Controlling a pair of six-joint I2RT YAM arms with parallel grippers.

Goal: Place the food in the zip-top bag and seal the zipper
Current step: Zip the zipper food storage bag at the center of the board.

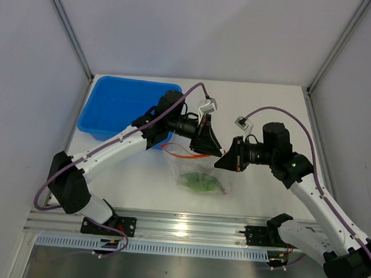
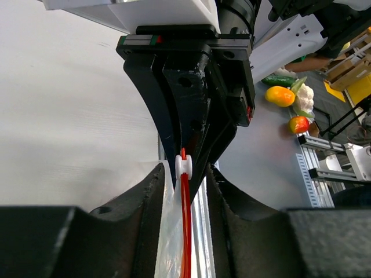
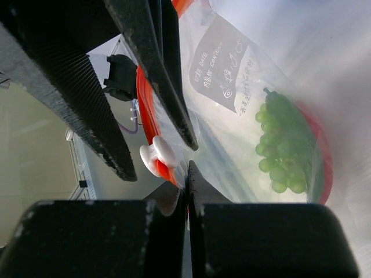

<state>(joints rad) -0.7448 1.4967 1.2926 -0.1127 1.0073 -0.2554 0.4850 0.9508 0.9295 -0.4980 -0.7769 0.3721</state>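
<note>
Grapes (image 3: pixel 283 147) and red piece (image 3: pixel 322 152) are inside the bag (image 3: pixel 229 63), mid-table (image 1: pixel 267 118) between the arms. Right gripper (image 3: pixel 186 184) is clamped on the bag edge beside the slider (image 3: pixel 156 153). Left gripper (image 2: pixel 186 171) sits astride the zipper (image 2: pixel 185 226) at the slider, jaws apart; cannot tell if it grips. Filling looks done; sealing remains.

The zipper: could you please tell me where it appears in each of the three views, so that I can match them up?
Top external: the zipper is a thin red-orange line at centre, just above the grapes.
Left wrist: lower centre, running up to a white slider.
Right wrist: left of centre, above the same slider.
Shared landmark: the bag, in all three.
</note>
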